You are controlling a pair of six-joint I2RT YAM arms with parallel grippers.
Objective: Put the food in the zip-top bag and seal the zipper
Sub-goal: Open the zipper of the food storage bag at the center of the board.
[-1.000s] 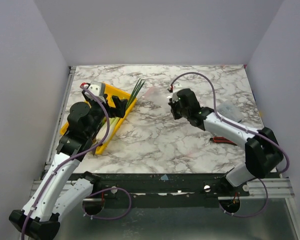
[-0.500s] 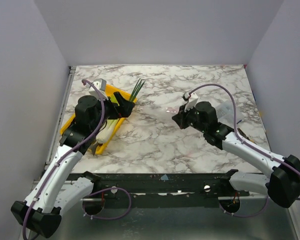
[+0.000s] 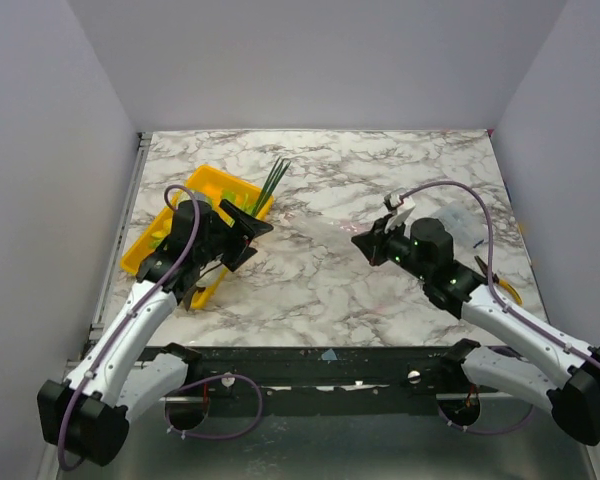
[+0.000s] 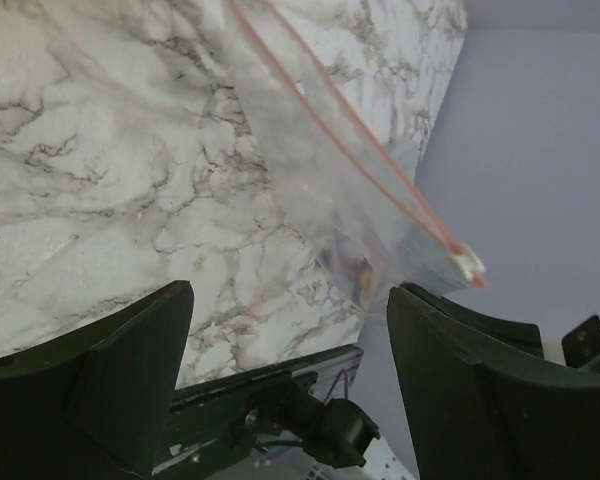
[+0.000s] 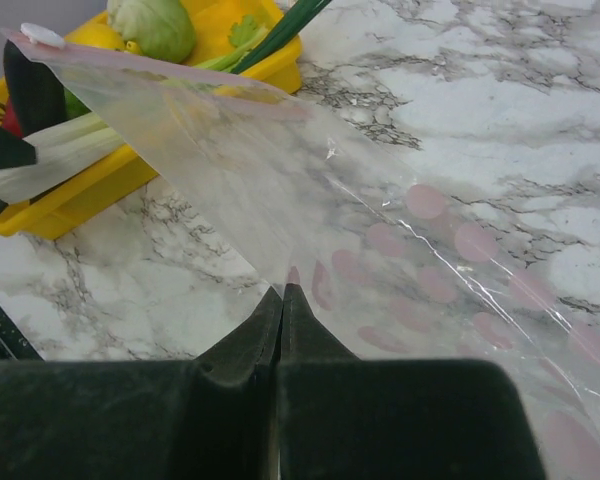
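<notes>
Right wrist view: zip-top bag stretched above the table, long axis running from the right gripper, clamped on its edge, toward the yellow tray of food. Left gripper gapes empty near the pink zipper.

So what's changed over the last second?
The right gripper drew back toward its base, shut on the clear zip-top bag with the pink strip, which now hangs stretched above the marble table. The left gripper swung off the yellow plastic tray to face the bag, open. Tray and toy food stayed put.
</notes>
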